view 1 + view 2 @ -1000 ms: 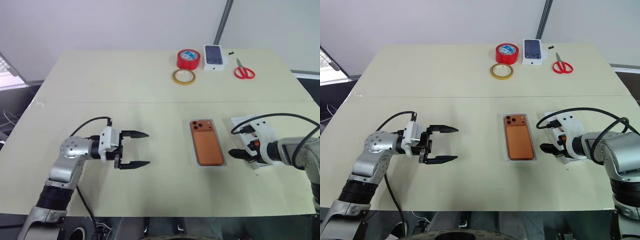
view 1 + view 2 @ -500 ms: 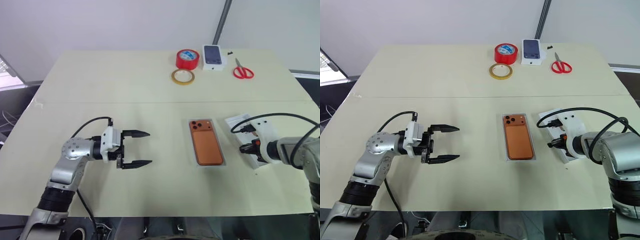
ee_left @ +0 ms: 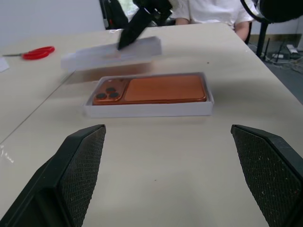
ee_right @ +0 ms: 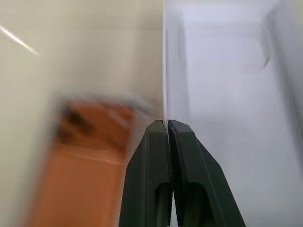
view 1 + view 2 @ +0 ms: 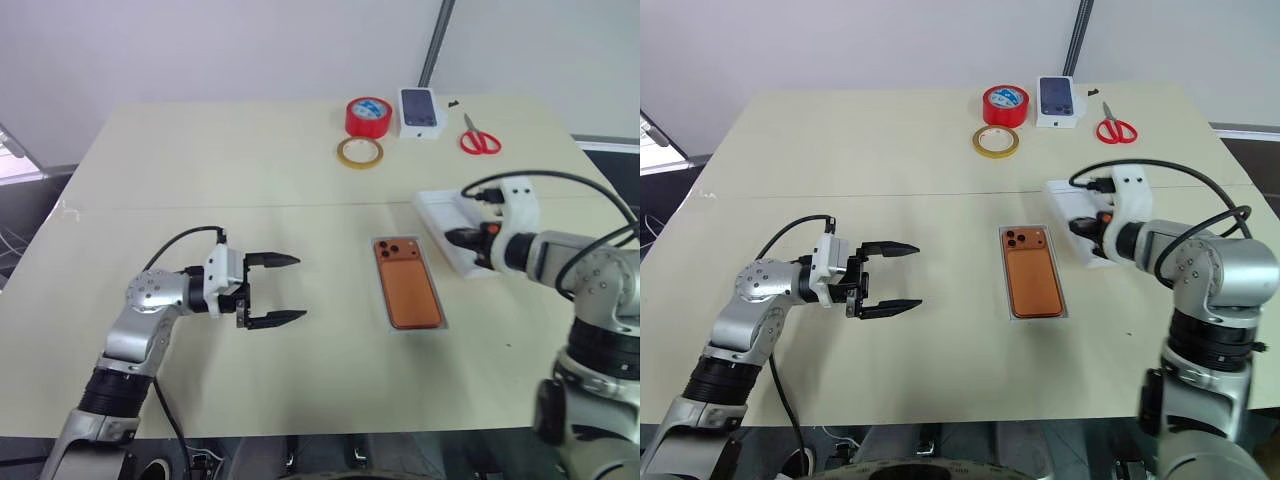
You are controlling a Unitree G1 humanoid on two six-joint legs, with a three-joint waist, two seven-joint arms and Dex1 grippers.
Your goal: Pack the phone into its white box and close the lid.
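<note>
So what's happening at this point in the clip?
The phone already lies in the white box on the table. The right gripper is shut on an edge of the lid and holds it raised off the table, beside the box and not yet over it. The left gripper hangs open over bare table, holding nothing. Tape rolls, scissors and another small box sit at the far edge.

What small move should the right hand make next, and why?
Probably carry the lid sideways until it is above the white box. The right hand has its edge pinched and raised, the phone already lies inside, and the box is uncovered.
</note>
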